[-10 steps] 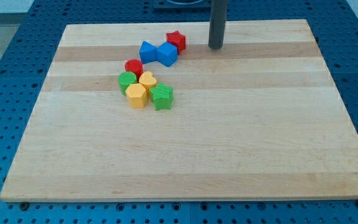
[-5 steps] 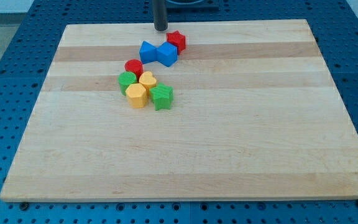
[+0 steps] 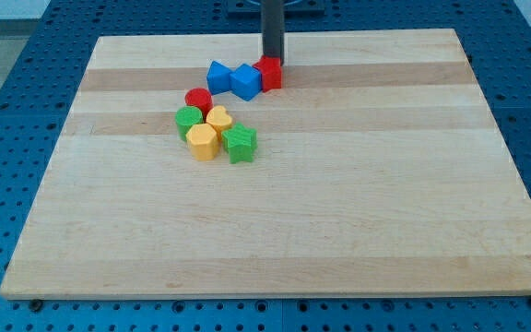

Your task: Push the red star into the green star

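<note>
Red star (image 3: 269, 73) is my landmark here: it sits near the top edge of the wooden surface (image 3: 358, 212), a bit left of the middle. My tip (image 3: 273, 62) is right at the star's top side, touching it or as good as. The end effector is just a plain dark rod, so no jaws to be spread or pressed together, and it isn't pinching anything.

Just left of the red star, touching it, is a blue block (image 3: 246, 81), and another blue block (image 3: 219, 76) sits left of that one. Below-left of the red star is a red round block (image 3: 198, 99), then a tight cluster: green round block (image 3: 189, 120), yellow heart-ish block (image 3: 218, 119), another yellow block (image 3: 202, 142). The green star (image 3: 241, 143) is at the cluster's lower right, well below the red star and apart from it.

No brands, labels or writing that I can read anywhere.
</note>
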`<state>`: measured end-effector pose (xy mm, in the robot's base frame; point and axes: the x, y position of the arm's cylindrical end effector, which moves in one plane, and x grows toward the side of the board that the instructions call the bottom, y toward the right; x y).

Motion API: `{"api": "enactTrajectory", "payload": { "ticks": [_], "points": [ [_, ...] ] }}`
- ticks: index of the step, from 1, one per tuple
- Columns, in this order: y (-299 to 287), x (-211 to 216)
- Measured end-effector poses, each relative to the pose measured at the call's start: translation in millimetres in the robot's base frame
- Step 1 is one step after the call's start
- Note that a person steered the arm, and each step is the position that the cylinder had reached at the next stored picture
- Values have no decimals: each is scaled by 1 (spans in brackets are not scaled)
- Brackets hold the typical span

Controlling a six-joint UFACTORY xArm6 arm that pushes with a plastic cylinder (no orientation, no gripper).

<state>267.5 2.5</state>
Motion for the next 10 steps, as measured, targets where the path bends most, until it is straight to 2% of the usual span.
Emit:
{"api": "enactTrajectory", "payload": {
  "ticks": [2,3,4,5,6,9,10],
  "points": [
    [25,36],
    [25,36],
    [28,25],
    [29,-6],
    [22,-11],
    [4,33],
    [0,33]
  ]
}}
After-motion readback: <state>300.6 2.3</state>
